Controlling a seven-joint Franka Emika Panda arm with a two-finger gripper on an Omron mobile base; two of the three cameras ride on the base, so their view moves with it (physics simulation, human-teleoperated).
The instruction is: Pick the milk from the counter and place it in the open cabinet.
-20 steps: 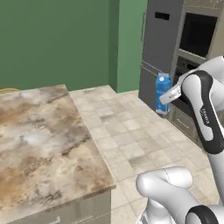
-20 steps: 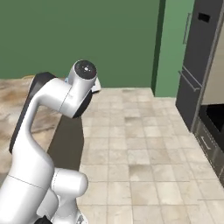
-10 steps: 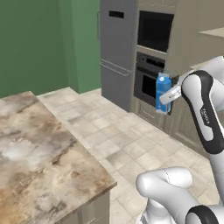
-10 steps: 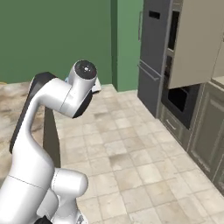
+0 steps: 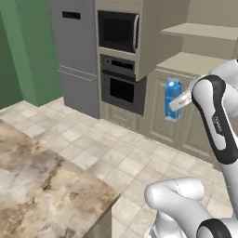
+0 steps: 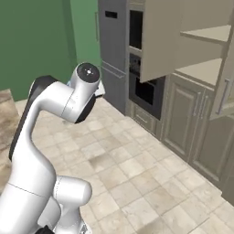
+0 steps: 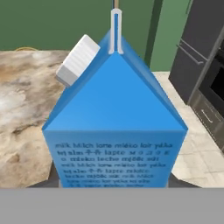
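Above the tiled floor, the gripper point(image 5: 182, 100) holds the milk point(image 5: 172, 99) in the air.

Its jaws are closed on the carton's middle, and the carton sits between them, clear of every surface. From the left base camera the milk stands upright, long axis vertical, gable ridge at the top, in front of the open cabinet point(image 5: 199, 62) with its tan shelves. On the hand camera the milk point(image 7: 114, 122) looms close, its white cap point(image 7: 78, 60) on the left slope of the gable and its printed face toward the lens, with the counter point(image 7: 19, 100) behind it at left.
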